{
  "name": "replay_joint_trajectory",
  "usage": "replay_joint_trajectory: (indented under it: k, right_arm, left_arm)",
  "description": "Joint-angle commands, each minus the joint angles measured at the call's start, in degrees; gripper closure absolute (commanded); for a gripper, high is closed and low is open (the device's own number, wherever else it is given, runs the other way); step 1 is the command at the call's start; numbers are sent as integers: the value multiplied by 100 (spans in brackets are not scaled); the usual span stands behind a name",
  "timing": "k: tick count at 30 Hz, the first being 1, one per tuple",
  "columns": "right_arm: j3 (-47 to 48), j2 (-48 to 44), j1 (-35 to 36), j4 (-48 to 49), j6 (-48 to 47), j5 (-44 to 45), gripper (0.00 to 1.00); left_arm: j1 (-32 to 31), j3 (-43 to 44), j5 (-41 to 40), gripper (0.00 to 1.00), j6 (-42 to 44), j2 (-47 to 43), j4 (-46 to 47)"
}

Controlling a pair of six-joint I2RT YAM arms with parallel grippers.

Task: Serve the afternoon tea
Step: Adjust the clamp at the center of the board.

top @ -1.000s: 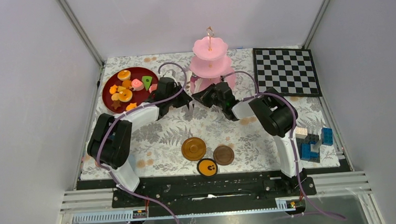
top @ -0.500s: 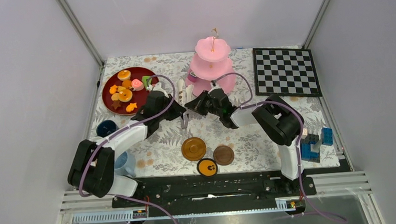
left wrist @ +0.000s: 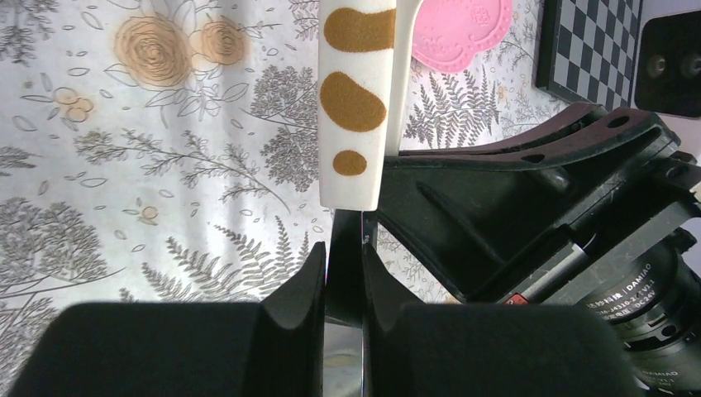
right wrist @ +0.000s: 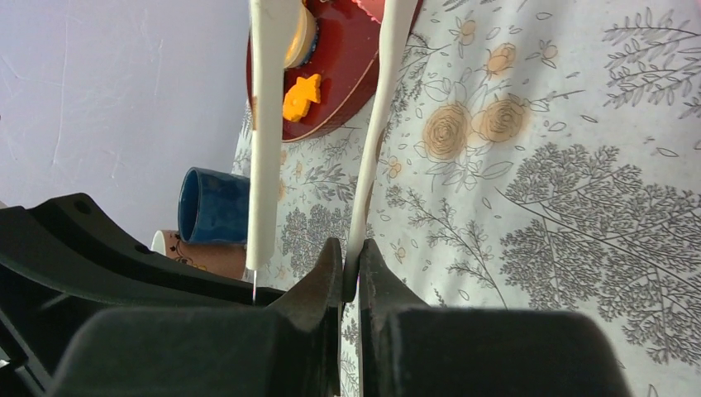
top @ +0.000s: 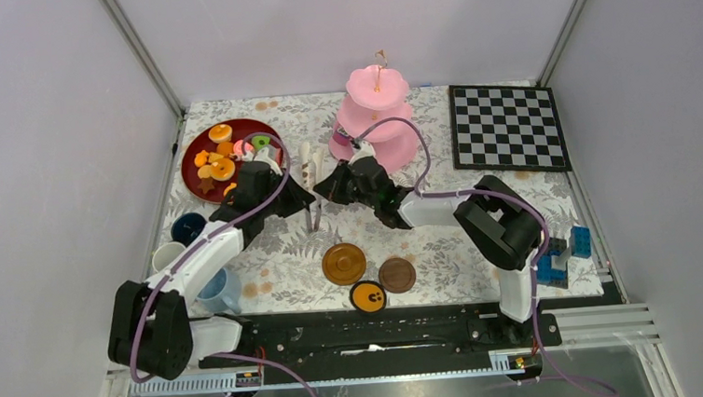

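- The step in hand looks like tool handling, not serving yet: both arms meet at the middle of the table [top: 481, 236] over a pair of white tongs [top: 307, 169] with brown spots.
- The left end effector [left wrist: 345, 252] is clamped tight on the thin end of the spotted blade.
- The right end effector [right wrist: 350, 248] is pinched closed on the other blade.
- The pink cake stand [top: 375, 122] stands at 12 o'clock, and a small purple cupcake sits on its lower tier.
- The pastries [top: 221, 133] lie on the red plate [top: 189, 168] at 10 o'clock.
- The cups [top: 187, 228] sit at 8 o'clock, apart from the brown saucers [top: 344, 263] at 6 o'clock.
- Next, I judge, one arm must let go so that the other owns the tongs. The tongs then go to the plate at 10 o'clock, blades spread, to nip one pastry.
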Motion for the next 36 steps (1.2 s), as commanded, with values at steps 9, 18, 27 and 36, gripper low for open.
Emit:
replay_joint_trajectory:
  k: [9, 18, 27, 36]
  right_arm:
    - [81, 271, -101, -1568, -1136, 992, 100]
    - [-63, 231, -93, -1288, -972, 911, 100]
    - [64, 413, -87, -1442, -650, 851, 100]
    - [-216, 300, -93, -572, -663, 280, 100]
  left_arm:
    - [1025, 65, -559, 100, 441, -860, -512]
    - [1070, -76, -666, 100, 402, -1146, -424]
    - [1070, -561, -1317, 100, 176, -2303, -65]
    - [1070, -618, -400, 100, 99, -1839, 145]
